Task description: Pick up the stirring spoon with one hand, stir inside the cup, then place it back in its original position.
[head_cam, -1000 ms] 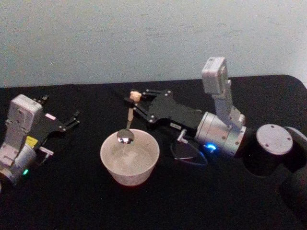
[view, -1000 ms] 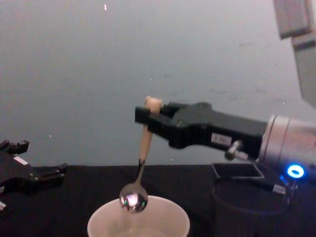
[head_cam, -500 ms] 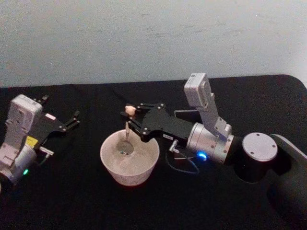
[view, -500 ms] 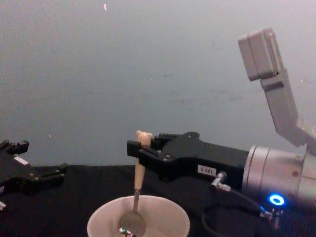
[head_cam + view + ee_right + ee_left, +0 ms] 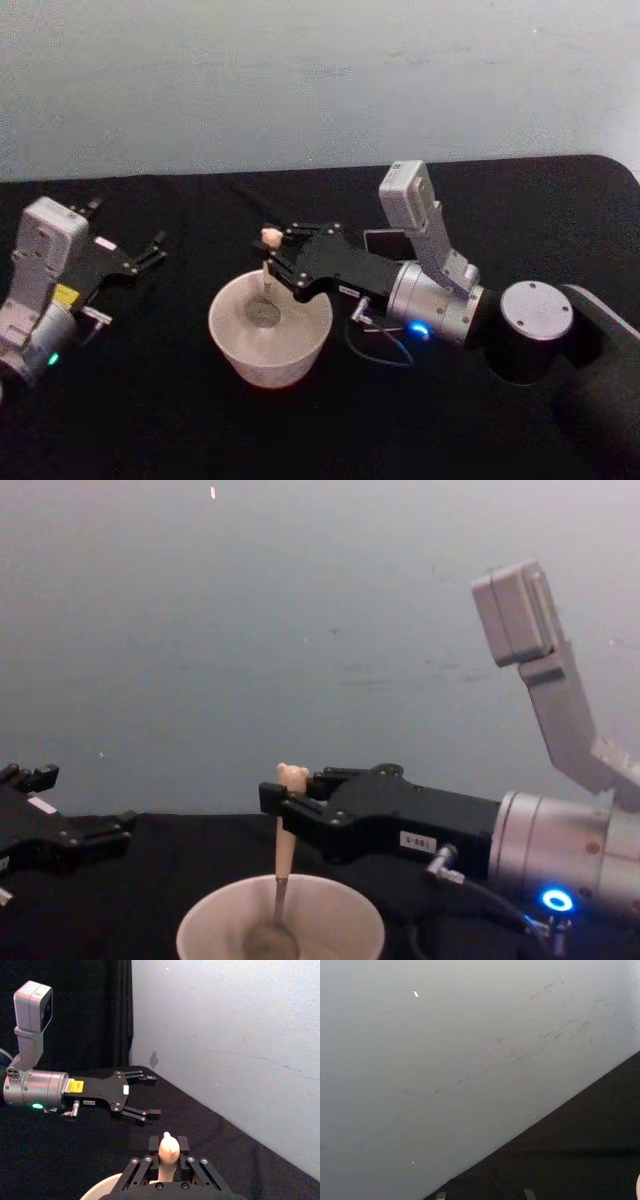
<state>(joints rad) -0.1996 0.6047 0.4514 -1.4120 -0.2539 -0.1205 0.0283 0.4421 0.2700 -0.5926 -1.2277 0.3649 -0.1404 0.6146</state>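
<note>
- A plain pale wall (image 5: 300, 80) backs the scene. In front of it a black-draped table (image 5: 150, 400) gives a bare, dark work surface, so the pale task things stand out.
- The right gripper (image 5: 272, 252) reaches in level from the robot's right and sits just above the far rim of the cup. That height seems chosen so the spoon hangs straight down into the cup and the fingers stay out of it.
- Its fingers (image 5: 182, 1144) are closed tight on the top of the spoon handle, just under the bear head. Gripping that high leaves the whole shaft free to go deep.
- The left gripper (image 5: 150, 1096) rests low over the table at the robot's left, well apart from the cup. Its fingers are spread wide and hold nothing. It looks parked out of the way, since the job needs one arm.
- The cream-white cup (image 5: 270, 350) stands on the table near the middle, between the two arms and within easy reach of the right one.
- A dark grey square holder (image 5: 378, 240) sits behind the right gripper, partly hidden by it. It is probably where the spoon goes back.
- The stirring spoon (image 5: 285, 840) hangs nearly upright, its shiny bowl down inside the cup near the bottom. I judge this as the stirring step, with the return not yet begun.
</note>
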